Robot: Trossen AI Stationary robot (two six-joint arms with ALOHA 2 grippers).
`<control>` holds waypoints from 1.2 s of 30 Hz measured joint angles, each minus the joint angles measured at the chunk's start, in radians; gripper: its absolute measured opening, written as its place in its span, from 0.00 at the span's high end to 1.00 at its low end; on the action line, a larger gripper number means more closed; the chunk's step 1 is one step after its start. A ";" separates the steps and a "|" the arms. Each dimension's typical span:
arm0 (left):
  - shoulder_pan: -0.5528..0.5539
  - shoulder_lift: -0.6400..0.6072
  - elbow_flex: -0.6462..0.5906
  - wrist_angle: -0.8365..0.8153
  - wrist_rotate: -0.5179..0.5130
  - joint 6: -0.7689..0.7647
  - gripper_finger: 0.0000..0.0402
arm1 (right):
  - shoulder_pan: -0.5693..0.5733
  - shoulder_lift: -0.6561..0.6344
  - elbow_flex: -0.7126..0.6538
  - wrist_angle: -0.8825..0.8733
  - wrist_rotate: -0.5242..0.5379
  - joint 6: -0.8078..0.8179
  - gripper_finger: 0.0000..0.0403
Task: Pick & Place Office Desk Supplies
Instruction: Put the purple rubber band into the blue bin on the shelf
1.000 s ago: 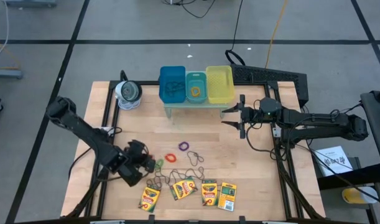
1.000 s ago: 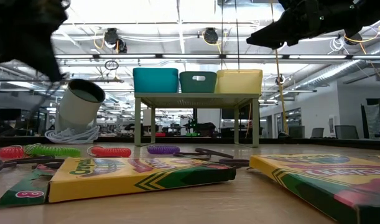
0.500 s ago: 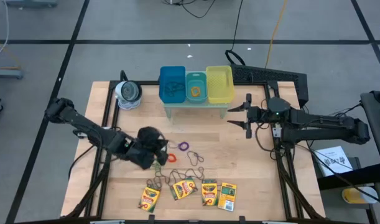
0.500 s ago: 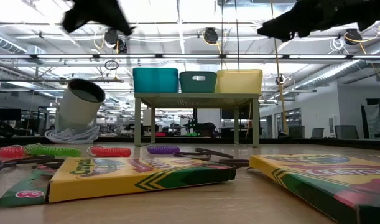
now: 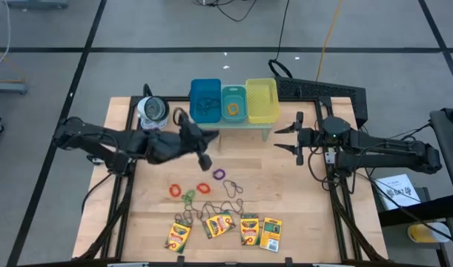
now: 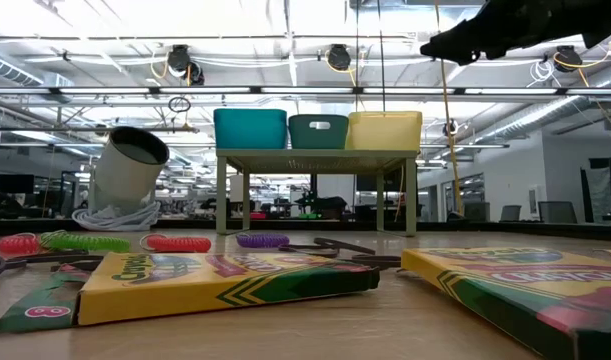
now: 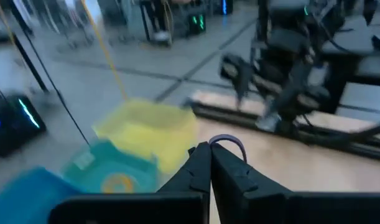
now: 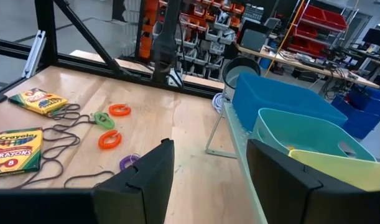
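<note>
My left gripper [image 5: 210, 139] hangs shut high over the table beside the blue bin [image 5: 205, 100], with a thin greyish loop [image 7: 227, 141] at its tips. Red [image 5: 174, 190], green [image 5: 189, 196], orange [image 5: 204, 188] and purple [image 5: 219, 174] ring bands lie on the table. Thin wiry loops [image 5: 232, 187] lie among them. Several crayon boxes [image 5: 249, 230] lie flat along the near edge. My right gripper [image 5: 296, 141] waits open at the right, level with the yellow bin [image 5: 261, 100]. Its fingers [image 8: 146, 180] hold nothing. My left gripper pinches the thin greyish loop between its two shut fingertips [image 7: 202, 163]. A small arc of the loop [image 7: 237, 144] stands out just past the tips. The fingers run nearly level, pointing toward the table's right side. The loop is lifted clear of the table.
Blue, teal [image 5: 233, 104] and yellow bins stand side by side on a small stand at the far middle. Dark loops lie in the blue bin and an orange ring [image 5: 233, 110] in the teal one. A silvery roll [image 5: 152, 111] sits at the far left.
My left gripper has risen from the rings near the front left. It has swung toward the far edge and the right, up to the bins, rolling as it went, and has stayed shut. My right gripper has drawn back a little toward the right edge.
</note>
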State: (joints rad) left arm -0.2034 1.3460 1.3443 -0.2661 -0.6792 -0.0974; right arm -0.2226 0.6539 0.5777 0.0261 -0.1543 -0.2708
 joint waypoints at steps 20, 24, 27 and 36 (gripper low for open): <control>0.463 -0.018 0.071 -0.073 -0.002 0.105 0.98 | 0.000 -0.110 -0.001 -0.119 0.000 0.049 0.52; 0.533 -0.009 0.043 -0.083 -0.002 0.068 0.99 | 0.000 -0.110 -0.001 -0.124 0.000 0.049 0.52; 0.575 -0.008 0.000 -0.077 0.001 0.021 0.99 | 0.000 -0.110 -0.001 -0.124 0.000 0.050 0.52; 0.646 -0.008 -0.121 -0.018 0.000 -0.073 0.98 | 0.000 -0.110 -0.001 -0.122 0.000 0.050 0.52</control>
State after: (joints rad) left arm 0.4422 1.3376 1.2229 -0.2842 -0.6789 -0.1702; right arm -0.2226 0.5442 0.5770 -0.0956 -0.1539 -0.2211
